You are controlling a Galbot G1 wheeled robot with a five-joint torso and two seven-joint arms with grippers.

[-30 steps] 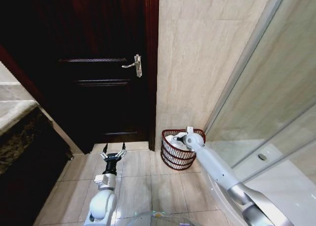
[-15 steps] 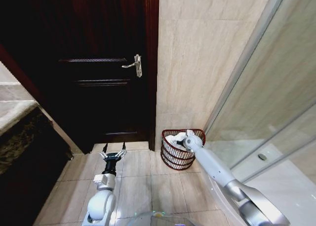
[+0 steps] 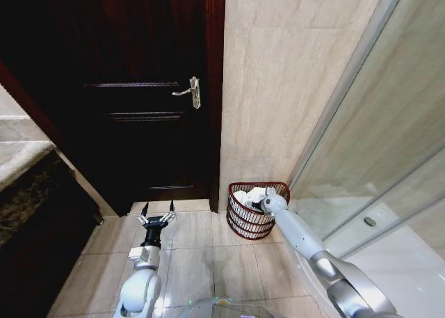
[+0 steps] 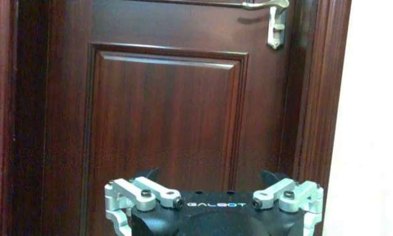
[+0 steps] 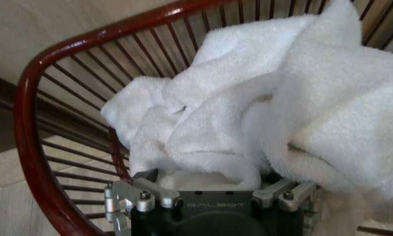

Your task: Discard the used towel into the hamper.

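The hamper is a dark red-brown wire basket standing on the floor against the beige wall. A white crumpled towel lies inside it. My right gripper reaches in over the hamper's rim. In the right wrist view the towel is heaped against the hamper's bars and lies in front of my right gripper, whose jaws stand wide apart with the tips at the cloth. My left gripper hangs open above the floor tiles, facing the dark door.
A dark wooden door with a metal handle is left of the hamper. A glass shower partition runs along the right. A dark stone counter stands at the left. Beige floor tiles lie between.
My right wrist has sunk clearly lower, and more of the towel shows lying in the hamper. The left arm has barely shifted.
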